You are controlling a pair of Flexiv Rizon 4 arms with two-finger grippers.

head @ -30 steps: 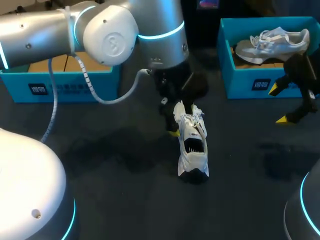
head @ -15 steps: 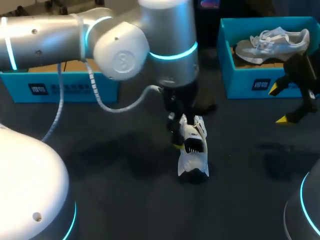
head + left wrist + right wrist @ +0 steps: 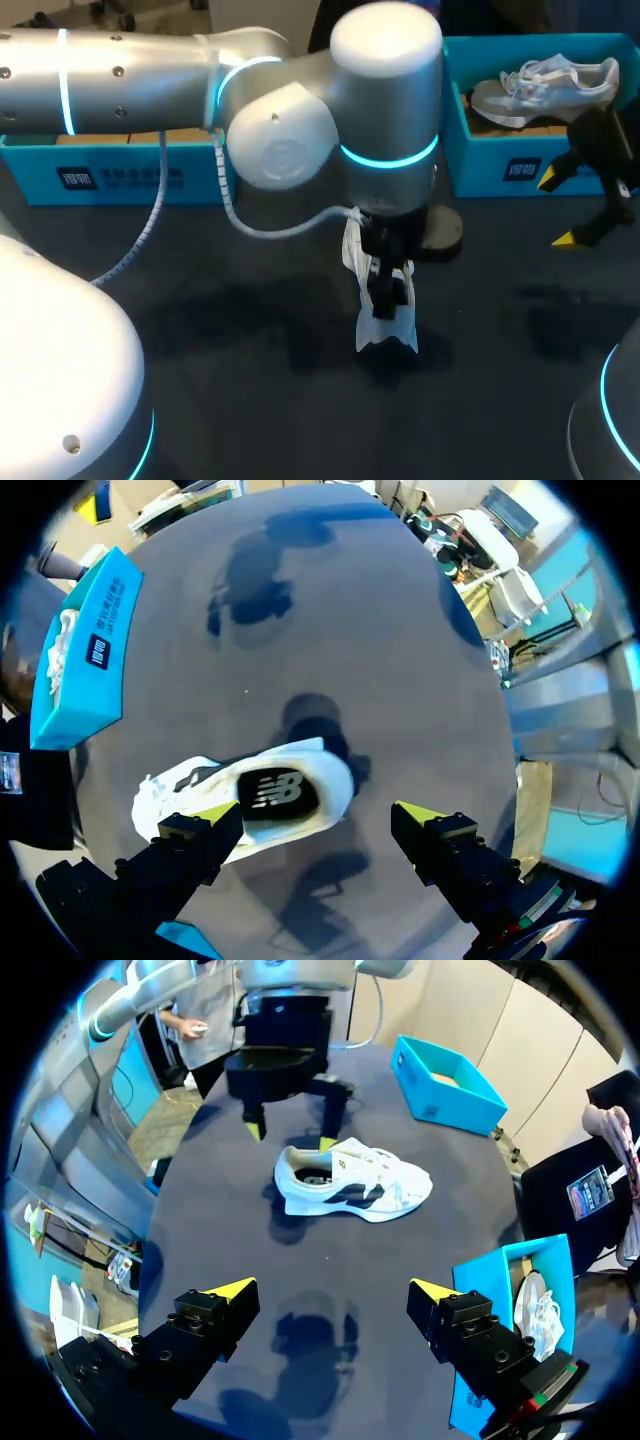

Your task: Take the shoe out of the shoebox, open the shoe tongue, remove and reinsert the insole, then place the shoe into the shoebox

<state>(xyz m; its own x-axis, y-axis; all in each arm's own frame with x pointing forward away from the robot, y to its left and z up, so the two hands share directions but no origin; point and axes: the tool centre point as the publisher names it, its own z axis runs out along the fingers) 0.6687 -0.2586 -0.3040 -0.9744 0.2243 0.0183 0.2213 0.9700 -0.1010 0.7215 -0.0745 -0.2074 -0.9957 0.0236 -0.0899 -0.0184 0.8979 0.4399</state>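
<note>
A white shoe [image 3: 386,325] with dark side panels lies on the dark table, its front half hidden in the head view under my left arm's wrist. In the left wrist view the shoe [image 3: 200,785] shows its dark insole [image 3: 276,792] in the heel opening. My left gripper [image 3: 315,817] hangs open over that heel end, one fingertip [image 3: 218,816] at the shoe's side. The right wrist view shows the shoe [image 3: 352,1181] on its sole with the left gripper [image 3: 290,1137] just above it. My right gripper [image 3: 332,1291] is open and empty, well short of the shoe, by the right shoebox [image 3: 500,160].
The blue right shoebox holds a second pale shoe [image 3: 545,85]. Another blue shoebox [image 3: 130,175] stands at the back left, partly behind my left arm. In the right wrist view that box [image 3: 445,1085] sits beyond the shoe.
My left arm has swung right and come over the shoe, so its wrist now covers the laces and tongue. The shoe and the right arm have stayed where they were.
</note>
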